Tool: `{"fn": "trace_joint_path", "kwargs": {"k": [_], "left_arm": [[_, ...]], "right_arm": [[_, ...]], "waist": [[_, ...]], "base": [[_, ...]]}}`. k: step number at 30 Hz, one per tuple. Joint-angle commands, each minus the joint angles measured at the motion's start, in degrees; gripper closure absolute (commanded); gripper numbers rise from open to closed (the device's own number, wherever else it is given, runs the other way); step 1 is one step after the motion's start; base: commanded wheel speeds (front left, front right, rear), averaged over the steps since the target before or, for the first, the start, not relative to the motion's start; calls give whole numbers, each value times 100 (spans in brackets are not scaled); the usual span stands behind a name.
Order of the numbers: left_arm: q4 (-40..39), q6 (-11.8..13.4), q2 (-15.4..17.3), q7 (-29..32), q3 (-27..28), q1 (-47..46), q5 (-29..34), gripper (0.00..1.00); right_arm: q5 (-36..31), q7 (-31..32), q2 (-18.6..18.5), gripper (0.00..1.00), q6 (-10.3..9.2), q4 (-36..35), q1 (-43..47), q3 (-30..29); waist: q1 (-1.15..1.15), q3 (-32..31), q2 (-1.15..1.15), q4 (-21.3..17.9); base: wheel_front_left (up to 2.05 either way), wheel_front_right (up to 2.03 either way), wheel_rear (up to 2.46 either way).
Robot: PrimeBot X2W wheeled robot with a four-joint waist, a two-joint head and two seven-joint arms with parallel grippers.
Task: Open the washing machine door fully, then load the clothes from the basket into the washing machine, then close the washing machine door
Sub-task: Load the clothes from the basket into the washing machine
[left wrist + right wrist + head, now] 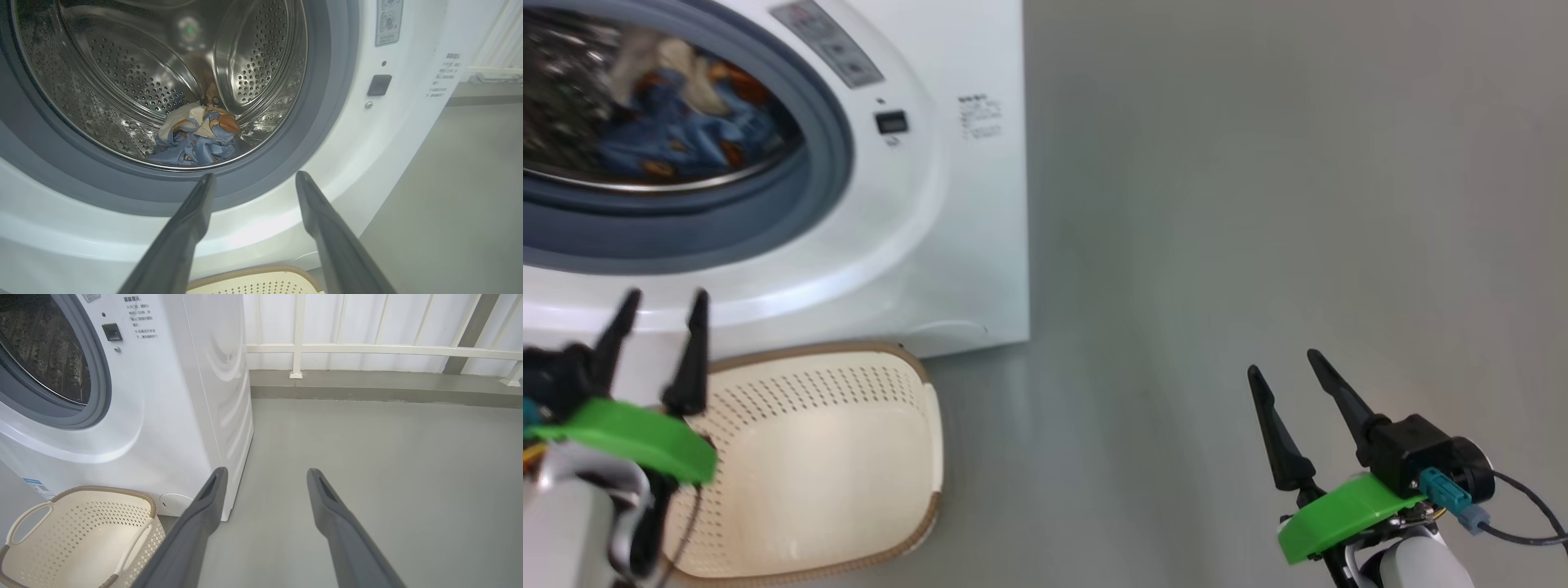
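Already the clothes (678, 122) lie heaped inside the washing machine (947, 204) at the upper left of the head view, and the basket (849, 457) below shows bare plastic. The left gripper (663, 302) points up at lower left, jaws spread and empty. The right gripper (1282, 363) at lower right does likewise.

In the left wrist view the heap sits centre frame, low in the drum (122, 81). It looks soft, light and floppy, best pinched at a raised fold.

In the right wrist view the spread fingers (196, 522) aim at the floor (388, 457).
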Motion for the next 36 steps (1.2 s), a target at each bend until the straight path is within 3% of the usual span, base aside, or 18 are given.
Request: {"fn": "trace_joint_path", "kwargs": {"k": [1,17,27,36], "left_arm": [[-235,59,202,-31,249,84,134,0],[-1211,338,-485,-31,558,1868,700,0],[-1616,514,-975,-31,652,2418,1044,0],[-1794,452,-1285,-31,871,2646,1212,0]], "right_arm": [[-37,-68,-14,0,9,-113,68,133],[45,-68,-14,0,9,-71,461,274],[129,-68,-14,0,9,-171,569,296],[164,-68,-14,0,9,-244,653,214]], "waist": [[0,-372,0,265],[0,-1342,0,471],[0,-1539,0,471],[0,-1619,0,481]], "base": [[0,0,0],[0,0,0],[0,0,0],[0,0,0]]}}
